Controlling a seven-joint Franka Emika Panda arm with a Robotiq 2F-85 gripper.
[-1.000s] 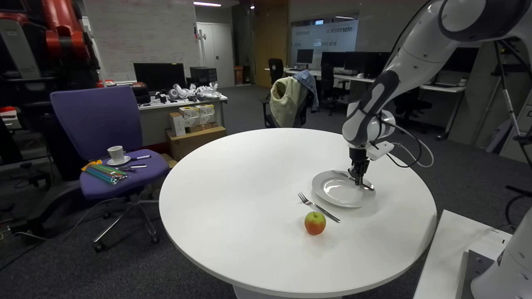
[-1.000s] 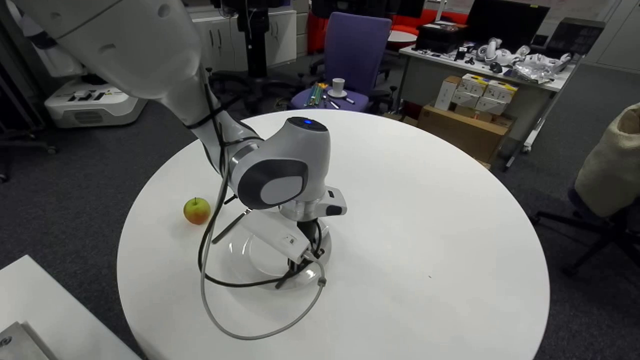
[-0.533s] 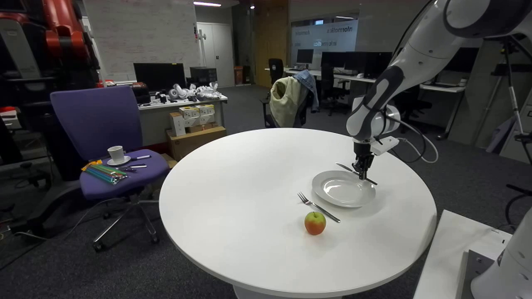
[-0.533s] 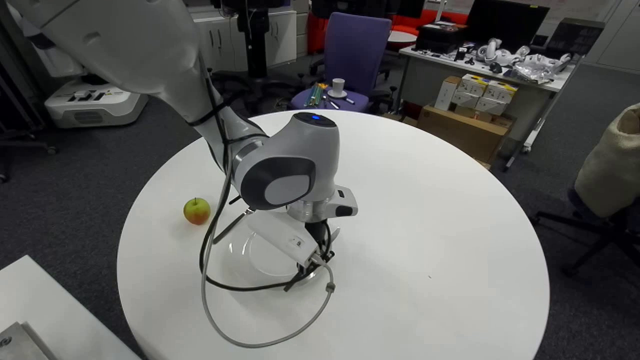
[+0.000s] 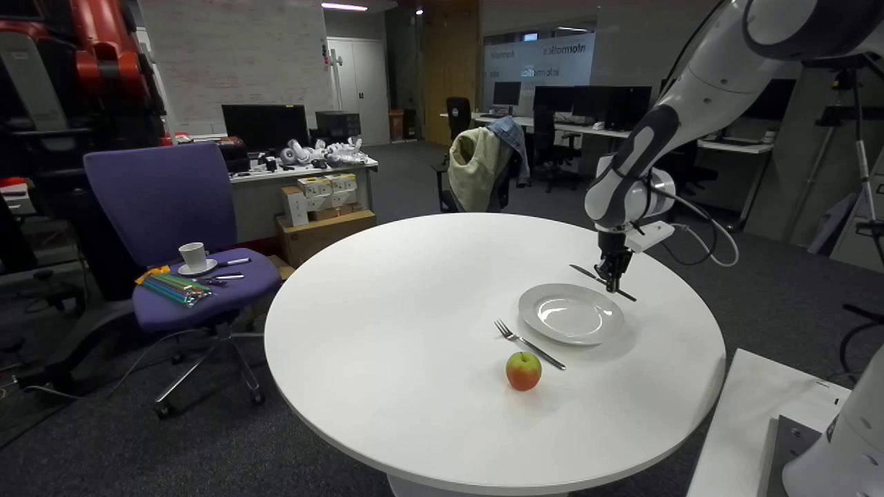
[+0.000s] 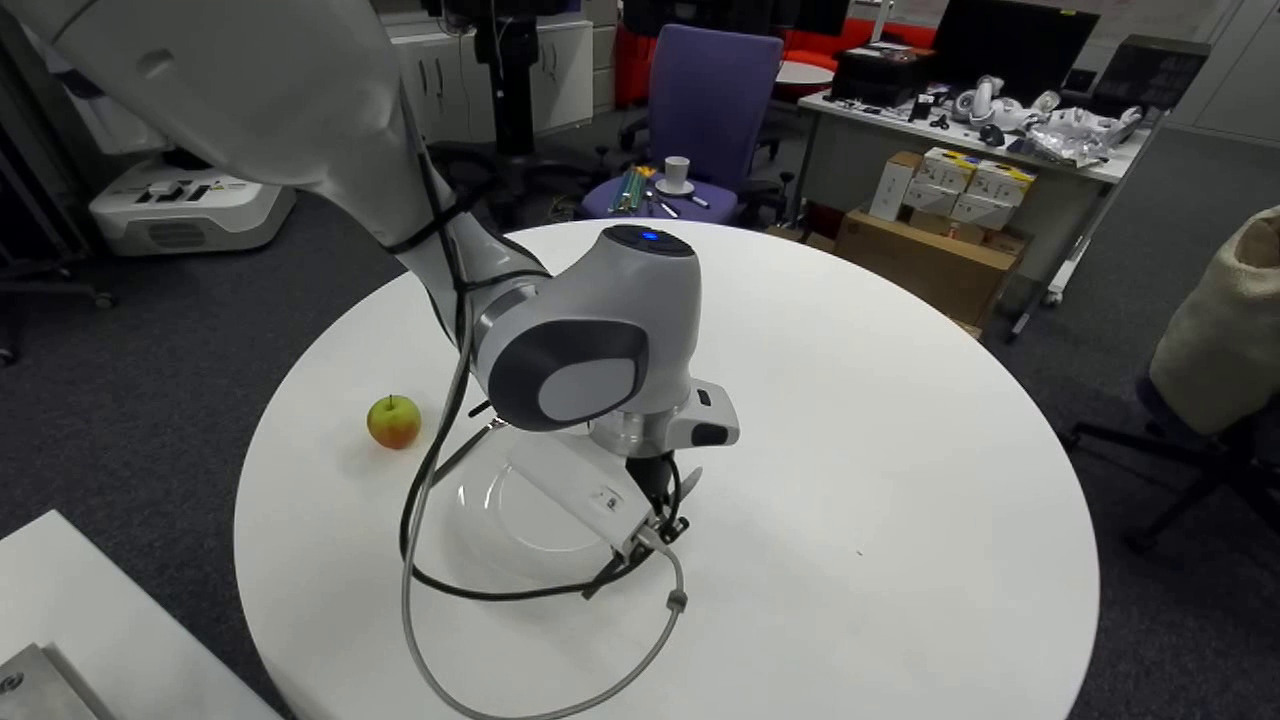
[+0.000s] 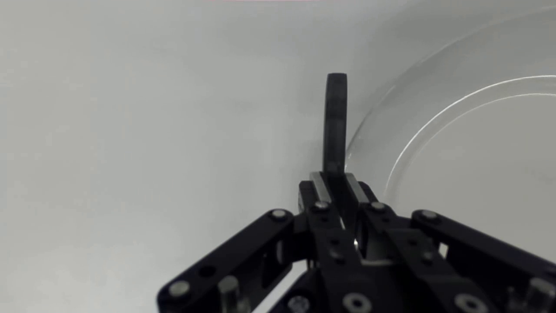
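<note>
Held thing = knife (image 7: 335, 121), so it lies right at the gripper (image 7: 338, 187), no gap between them. What matters is knife vs plate (image 5: 570, 314): knife is just beside the plate's rim, on the side opposite the fork (image 5: 532, 347), and looks apart from the plate in an exterior view. Long axis runs alongside the plate, not across it, roughly parallel to the fork. Handle end sticks out one side of the gripper, blade out the other.

Gripper: pinched narrow around the knife, seemingly on the handle; exact grip spot partly hidden. Not touching the plate as far as visible. Can't tell if the knife rests on the table (image 5: 387, 331) or is slightly above it.

Apple (image 5: 523, 373) sits beyond the fork from the plate.
</note>
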